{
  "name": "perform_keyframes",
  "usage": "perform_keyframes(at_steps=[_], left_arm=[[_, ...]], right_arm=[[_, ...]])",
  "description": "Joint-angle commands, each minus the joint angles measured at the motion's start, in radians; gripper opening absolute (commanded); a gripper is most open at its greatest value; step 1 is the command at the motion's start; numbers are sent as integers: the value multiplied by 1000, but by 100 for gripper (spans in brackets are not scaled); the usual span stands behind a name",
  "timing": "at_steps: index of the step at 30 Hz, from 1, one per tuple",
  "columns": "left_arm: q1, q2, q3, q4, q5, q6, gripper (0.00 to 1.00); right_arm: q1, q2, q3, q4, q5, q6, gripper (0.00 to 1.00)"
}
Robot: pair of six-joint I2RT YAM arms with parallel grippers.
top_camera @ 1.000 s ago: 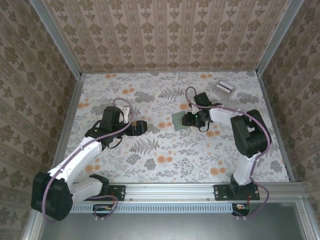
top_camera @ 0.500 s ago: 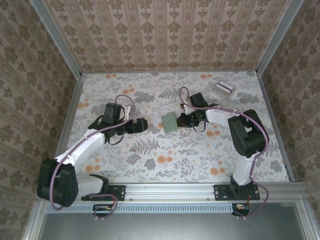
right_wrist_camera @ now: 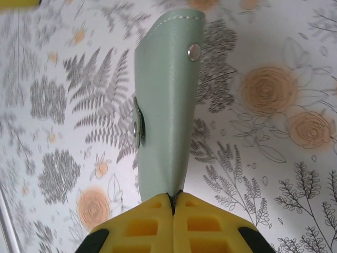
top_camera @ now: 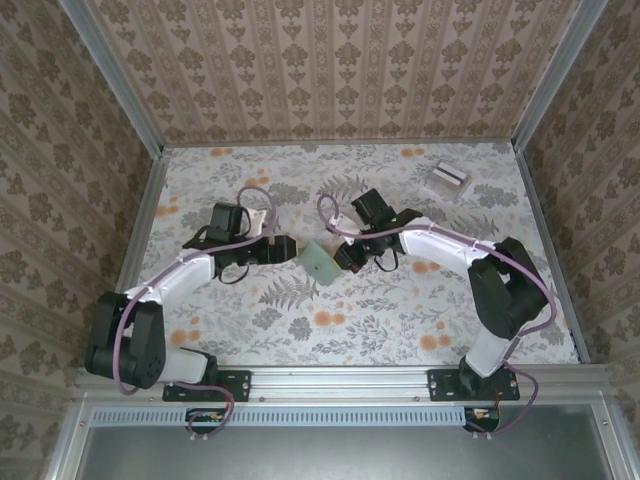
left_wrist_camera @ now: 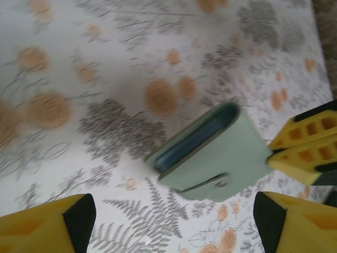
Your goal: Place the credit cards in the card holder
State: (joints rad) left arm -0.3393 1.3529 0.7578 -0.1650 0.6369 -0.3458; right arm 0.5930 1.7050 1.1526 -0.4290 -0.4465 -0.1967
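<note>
My right gripper (right_wrist_camera: 174,197) pinches one edge of the small flat grey-green card holder (right_wrist_camera: 163,105), holding it up so my left gripper (top_camera: 290,251), wide open just beside it, can help, I think. The thin pale credit cards (top_camera: 449,177) lie far behind it.

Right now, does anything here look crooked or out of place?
Yes: the card holder hangs tilted, folded rather than lying open, pinched by one edge in the right pincer. The credit cards lie far from it, off to the right.
</note>
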Motion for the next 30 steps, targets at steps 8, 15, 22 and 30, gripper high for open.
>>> perform_keyframes(at_steps=[8, 15, 22, 30], left_arm=[[-139, -57, -89, 129, 68, 165, 83], [-214, -32, -88, 101, 80, 218, 60], [-237, -44, -104, 149, 171, 197, 39], [-241, -51, -84, 153, 136, 168, 0]], right_arm=[[31, -137, -171, 26, -94, -391, 1], [23, -185, -187, 23, -145, -488, 1], [-17, -201, -192, 40, -179, -510, 1], [-36, -188, -178, 120, -91, -378, 24]])
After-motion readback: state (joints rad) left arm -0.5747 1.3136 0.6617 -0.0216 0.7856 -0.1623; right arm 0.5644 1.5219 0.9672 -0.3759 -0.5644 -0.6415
